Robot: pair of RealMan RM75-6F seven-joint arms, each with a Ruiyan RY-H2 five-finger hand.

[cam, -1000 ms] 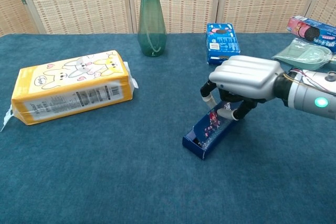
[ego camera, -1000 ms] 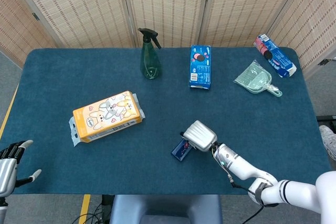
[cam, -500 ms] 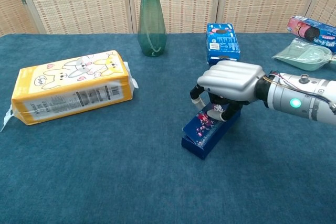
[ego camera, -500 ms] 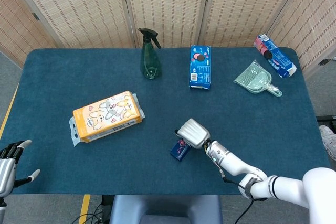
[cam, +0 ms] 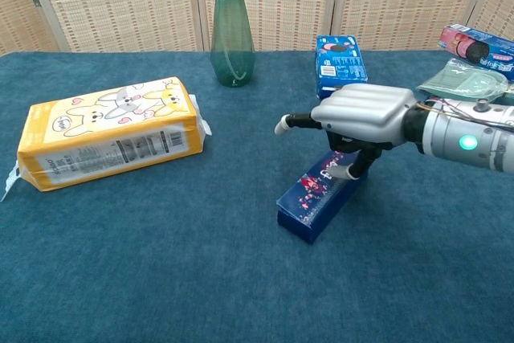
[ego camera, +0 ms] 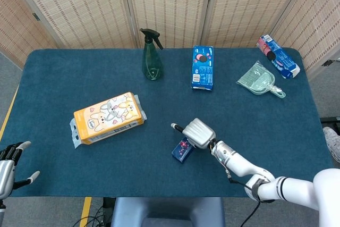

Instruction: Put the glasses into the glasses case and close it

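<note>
R hand (cam: pixel 365 114) sits over the far end of the glasses case (cam: pixel 317 197), palm down. One finger sticks out straight to its left, well clear of everything; the others curl down under the palm, and one fingertip (cam: pixel 344 173) appears to touch the case lid or sit just above it. Can't tell from chest view if there is real contact. Not pinching or holding anything. Head view agrees: R hand (ego camera: pixel 198 133) above and just behind the case (ego camera: pixel 182 150).

Case: dark blue w/ pink floral print, lies flat on the table (cam: pixel 161 263) directly below and in front of the R hand, long axis running diagonally toward the camera. Lid looks not quite down, slight gap visible along the near edge in chest view. Glasses not visible anywhere on the table, so presumably inside, though can't confirm.

L hand (ego camera: pixel 8 163) is far off at the near-left table edge, fingers spread, holding nothing, well apart from the case.

Progress, my read: glasses in, lid very nearly closed. What's left: a final press to seat the lid, then pull R hand away. Latch state not checkable from these views.

Bystanders, far from R hand: yellow tissue pack (cam: pixel 108 140), green spray bottle (cam: pixel 231 26), blue biscuit box (cam: pixel 340 64).
</note>
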